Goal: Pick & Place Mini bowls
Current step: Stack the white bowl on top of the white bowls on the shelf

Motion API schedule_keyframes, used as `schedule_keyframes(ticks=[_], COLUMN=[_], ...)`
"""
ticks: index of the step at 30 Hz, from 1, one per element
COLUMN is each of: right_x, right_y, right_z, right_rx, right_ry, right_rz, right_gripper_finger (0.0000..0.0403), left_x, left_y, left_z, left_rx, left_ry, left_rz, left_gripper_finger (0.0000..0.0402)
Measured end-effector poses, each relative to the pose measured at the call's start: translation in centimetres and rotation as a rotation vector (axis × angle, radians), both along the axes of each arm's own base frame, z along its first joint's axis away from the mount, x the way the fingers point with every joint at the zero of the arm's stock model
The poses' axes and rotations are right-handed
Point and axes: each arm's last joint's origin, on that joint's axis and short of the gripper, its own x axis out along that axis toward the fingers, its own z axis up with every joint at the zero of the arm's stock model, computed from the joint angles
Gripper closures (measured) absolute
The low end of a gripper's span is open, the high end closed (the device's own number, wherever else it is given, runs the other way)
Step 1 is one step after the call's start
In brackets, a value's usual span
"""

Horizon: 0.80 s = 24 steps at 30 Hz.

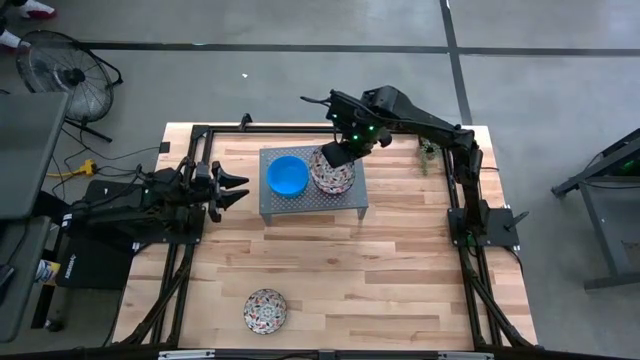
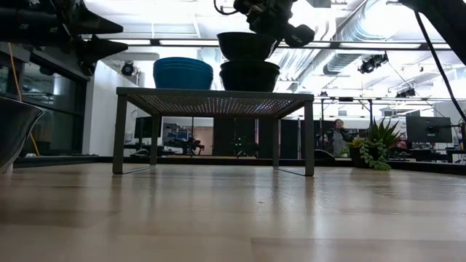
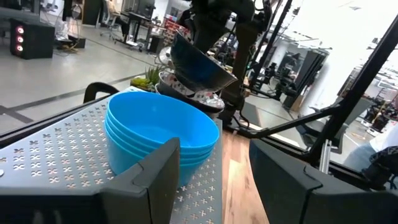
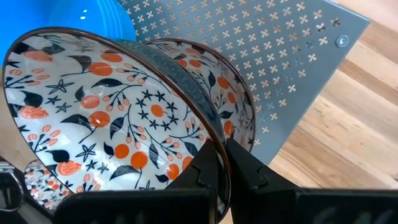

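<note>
A floral bowl [image 4: 106, 118], pinched at its rim by the right pincer [image 4: 222, 163], hangs tilted just above the floral stack [image 1: 333, 174] on the stand [image 1: 350, 199], beside the blue stack [image 1: 287, 176]. One floral bowl [image 1: 265, 309] waits on the bench [image 1: 400, 280]. The left pincer [image 1: 238, 191] idles half open.

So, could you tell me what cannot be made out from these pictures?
- How many floral bowls are stacked on the grey stand: the right gripper and the tilted floral bowl it holds cover them in the high and right wrist views.
- Exact count of the stacked blue bowls: rims overlap; the left gripper's finger hides part.
</note>
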Motion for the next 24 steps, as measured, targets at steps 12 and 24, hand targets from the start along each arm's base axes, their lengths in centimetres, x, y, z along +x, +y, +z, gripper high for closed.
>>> schedule_keyframes(ticks=[12,24], right_x=[0.03,-0.06], right_y=[0.10,-0.17], right_z=[0.02,0.01], right_rx=[0.038,0.057], right_ry=[-0.010,-0.019], right_rz=[-0.005,0.008], right_gripper_finger=[0.0402,0.0402], left_x=[0.00,0.00], left_y=[-0.01,-0.01], left_z=[0.01,0.01], left_rx=[0.000,-0.006], left_ry=[-0.001,-0.003], left_rz=[-0.001,0.000], left_gripper_finger=[0.0212,0.0212])
